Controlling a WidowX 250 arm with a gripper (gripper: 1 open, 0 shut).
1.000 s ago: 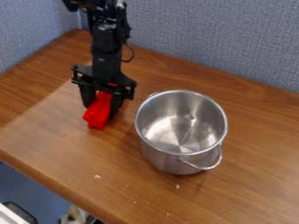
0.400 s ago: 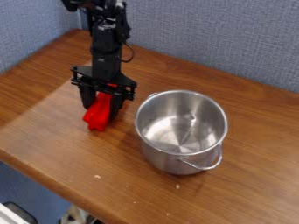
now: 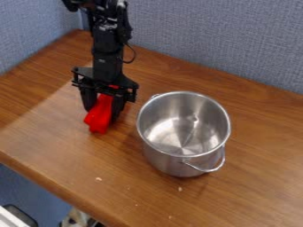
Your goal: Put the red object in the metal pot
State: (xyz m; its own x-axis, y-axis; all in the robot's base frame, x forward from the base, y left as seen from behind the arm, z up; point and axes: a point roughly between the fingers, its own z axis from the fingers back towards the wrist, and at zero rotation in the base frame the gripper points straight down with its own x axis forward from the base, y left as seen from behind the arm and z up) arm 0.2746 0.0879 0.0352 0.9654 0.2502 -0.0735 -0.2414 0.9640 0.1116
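Observation:
The red object (image 3: 102, 113), a bright red elongated block, stands tilted on the wooden table (image 3: 48, 124) just left of the metal pot. My gripper (image 3: 106, 99) comes down from above on a black arm and is shut on the block's upper end. The metal pot (image 3: 183, 133) is a shiny round steel pot, upright and empty, with a thin wire handle (image 3: 207, 165) at its front right. A small gap separates the block from the pot's rim.
A blue-grey fabric wall (image 3: 225, 35) runs behind the table. The table's front edge (image 3: 71, 191) drops off toward the lower left, with the floor visible below it.

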